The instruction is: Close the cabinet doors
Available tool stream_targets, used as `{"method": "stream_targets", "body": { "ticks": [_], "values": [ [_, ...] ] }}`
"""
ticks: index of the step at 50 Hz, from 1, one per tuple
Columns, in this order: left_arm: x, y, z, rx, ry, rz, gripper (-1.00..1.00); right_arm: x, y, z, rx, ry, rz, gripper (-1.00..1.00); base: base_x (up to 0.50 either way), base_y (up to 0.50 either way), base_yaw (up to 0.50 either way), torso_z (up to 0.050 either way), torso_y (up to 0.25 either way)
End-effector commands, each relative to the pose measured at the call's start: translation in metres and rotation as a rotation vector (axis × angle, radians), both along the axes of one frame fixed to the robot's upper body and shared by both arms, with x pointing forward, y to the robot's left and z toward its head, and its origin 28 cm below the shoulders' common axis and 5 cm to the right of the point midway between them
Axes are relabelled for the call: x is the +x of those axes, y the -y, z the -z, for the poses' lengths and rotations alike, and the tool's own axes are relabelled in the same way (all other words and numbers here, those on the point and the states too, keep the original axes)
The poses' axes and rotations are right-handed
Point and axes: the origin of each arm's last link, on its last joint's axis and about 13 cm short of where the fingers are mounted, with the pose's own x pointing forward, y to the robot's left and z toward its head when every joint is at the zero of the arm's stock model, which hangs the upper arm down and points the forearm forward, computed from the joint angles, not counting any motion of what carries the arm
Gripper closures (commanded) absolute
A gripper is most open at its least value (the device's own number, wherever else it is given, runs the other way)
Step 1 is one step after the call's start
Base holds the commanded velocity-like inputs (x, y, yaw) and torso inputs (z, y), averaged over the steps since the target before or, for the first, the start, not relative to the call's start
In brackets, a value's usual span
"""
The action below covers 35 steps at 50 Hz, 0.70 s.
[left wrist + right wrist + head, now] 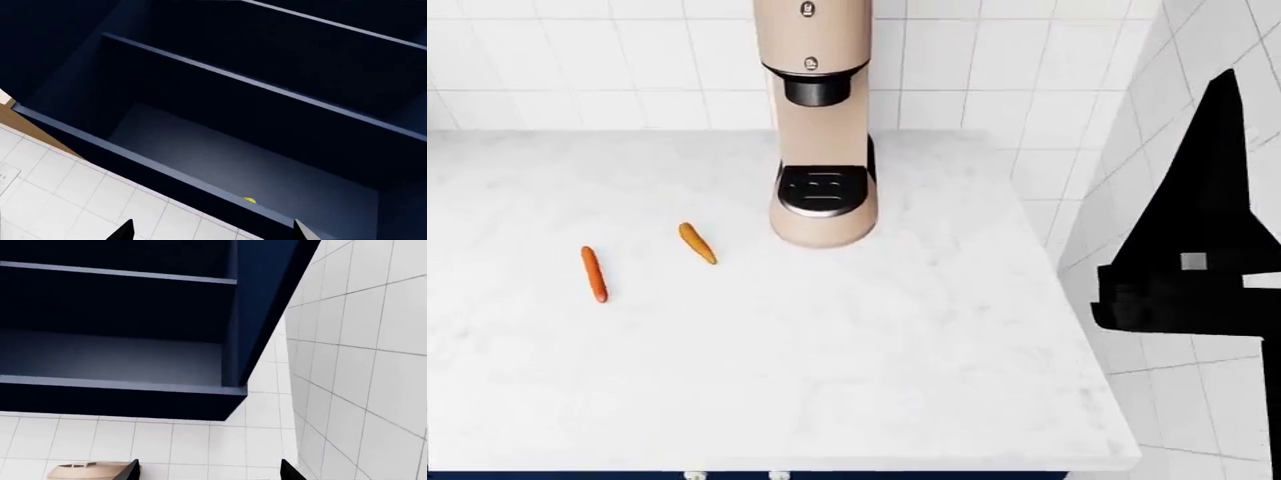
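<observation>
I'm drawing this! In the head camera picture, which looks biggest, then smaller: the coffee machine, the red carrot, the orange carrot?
1. Coffee machine, by far the biggest.
2. Red carrot.
3. Orange carrot, a little shorter, but it lies farther from the camera, so the two carrots may really be alike.

The coffee machine is cut off by the head view's upper edge, and in the right wrist view only its top shows at the picture's edge. The cabinet runs out of both wrist views, so its doors cannot be seen, and its inside is too dark to read; a small yellow spot on its lower edge is too small to tell. Of each gripper only two dark fingertips poke into the wrist views. A black shape at the head view's right is cut off and unreadable.
</observation>
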Motion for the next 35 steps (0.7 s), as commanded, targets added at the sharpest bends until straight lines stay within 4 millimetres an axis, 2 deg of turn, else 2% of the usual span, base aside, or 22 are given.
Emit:
{"method": "stream_targets", "body": {
  "ticks": [1, 3, 4, 16, 35],
  "values": [
    [-0.001, 0.000, 0.000, 0.004, 0.006, 0.006, -1.00, 0.001, 0.001, 0.000, 0.016, -0.003, -0.002, -1.00, 0.50, 0.00, 0.00, 0.000, 0.000],
    [-0.001, 0.000, 0.000, 0.002, 0.007, 0.005, -1.00, 0.001, 0.001, 0.000, 0.010, 0.004, -0.002, -1.00, 0.50, 0.00, 0.00, 0.000, 0.000],
    [-0.001, 0.000, 0.000, -0.004, 0.011, 0.005, -1.00, -0.003, 0.005, 0.000, -0.010, 0.040, 0.063, -1.00, 0.00, 0.00, 0.00, 0.000, 0.000],
    [-0.001, 0.000, 0.000, -0.001, 0.011, 0.006, -1.00, -0.010, 0.029, -0.009, 0.009, 0.080, 0.184, -1.00, 0.00, 0.00, 0.00, 0.000, 0.001],
    [-0.001, 0.000, 0.000, -0.002, 0.007, 0.006, -1.00, -0.011, 0.032, -0.014, 0.099, 0.095, 0.267, -1.00, 0.00, 0.00, 0.00, 0.000, 0.000]
  ]
}}
